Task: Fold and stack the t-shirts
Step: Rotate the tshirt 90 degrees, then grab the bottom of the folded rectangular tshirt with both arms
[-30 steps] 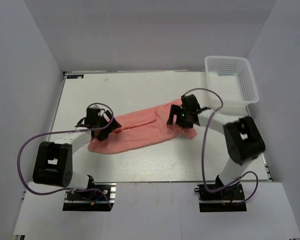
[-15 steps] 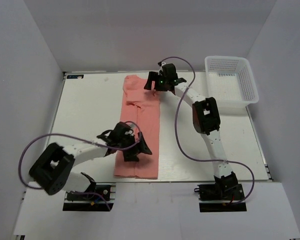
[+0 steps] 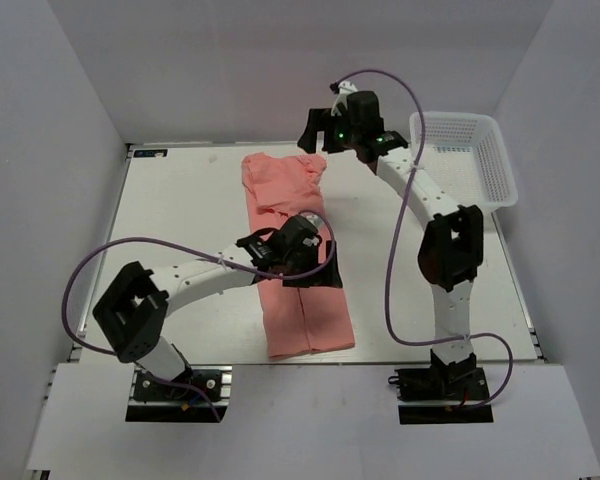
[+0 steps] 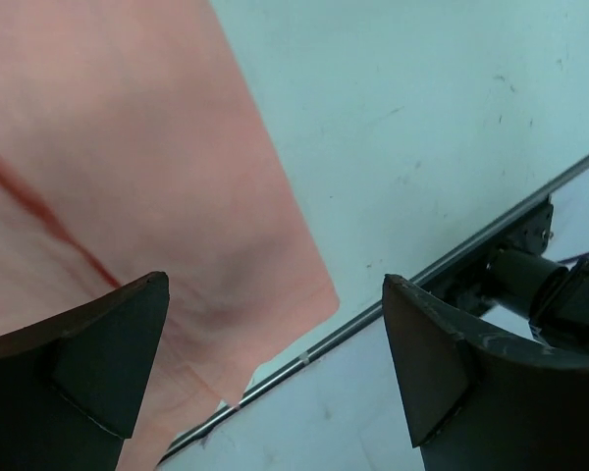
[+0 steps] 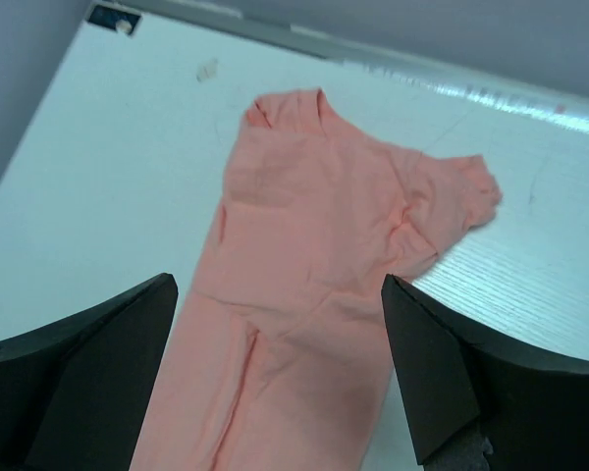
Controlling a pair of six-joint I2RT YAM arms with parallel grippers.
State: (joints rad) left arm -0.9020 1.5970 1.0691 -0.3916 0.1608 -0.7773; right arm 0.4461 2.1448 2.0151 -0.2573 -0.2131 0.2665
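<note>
- The salmon-pink short-sleeved t-shirt (image 3: 280, 195) has swung right round! A second ago it lay crosswise between the arms; now it runs as a long narrow strip down the white desk (image 3: 180, 200).
- In the last half-second its hem end has drifted toward the side of the white plastic mesh basket (image 3: 460, 160), so the strip slants.
- Both arms have let go. The left tool (image 4: 275, 289) is spread with nothing between its fingers, and the right tool (image 5: 277, 289) is just as wide and empty.
- My read: the shirt is laid out and released, ready for a crosswise fold that isn't made yet.
- The sleeve end lies left of the basket, level with it and well apart; the hem end is farther from it.
- The left tool sits low over the strip's middle. The right tool hangs above the sleeve end, on its basket side.
</note>
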